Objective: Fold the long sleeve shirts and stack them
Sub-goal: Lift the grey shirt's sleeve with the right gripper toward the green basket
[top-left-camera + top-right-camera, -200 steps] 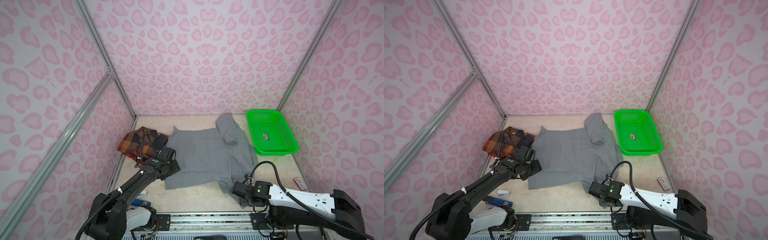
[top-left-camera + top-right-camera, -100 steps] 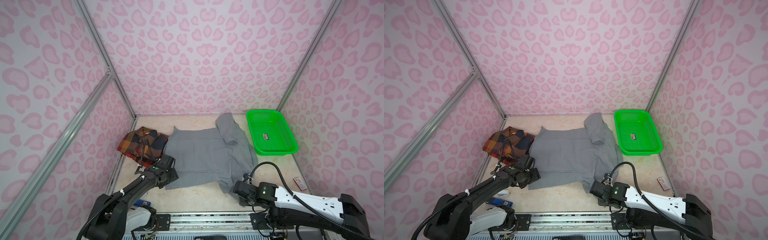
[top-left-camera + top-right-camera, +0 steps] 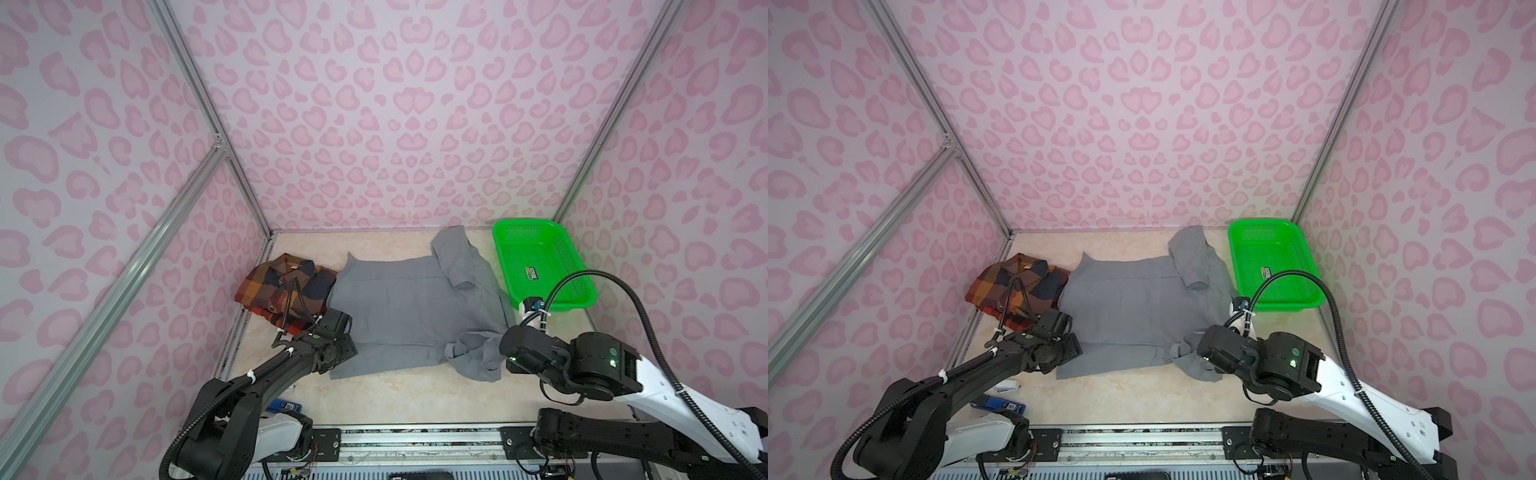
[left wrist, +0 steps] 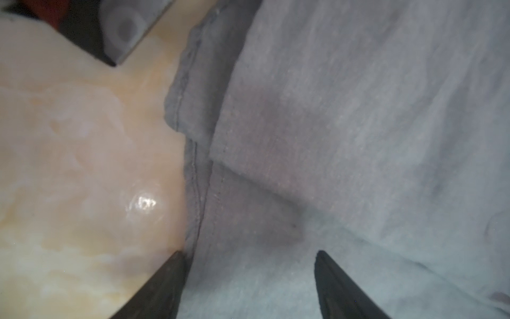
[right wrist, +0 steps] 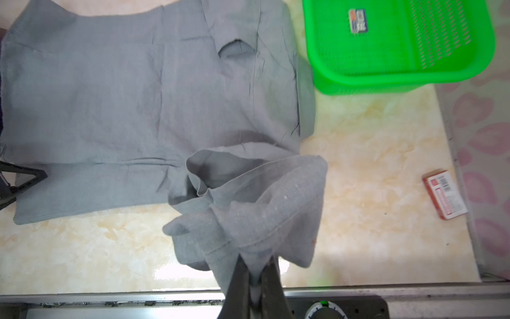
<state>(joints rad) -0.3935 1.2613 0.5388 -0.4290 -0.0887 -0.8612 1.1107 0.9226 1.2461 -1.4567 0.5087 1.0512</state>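
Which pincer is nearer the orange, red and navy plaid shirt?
Left. The left pincer sits open close beside the plaid shirt, over the plain gray shirt; the right pincer, across the table, is shut on that gray shirt.

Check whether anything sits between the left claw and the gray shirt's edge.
Nothing visible does. The left claw hangs open right over the gray shirt, with the hem between its fingers. Only the table lies beside it.

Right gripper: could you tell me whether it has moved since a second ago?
Yes: in both top views the right gripper, shut on the gray shirt, has shifted toward the green basket.
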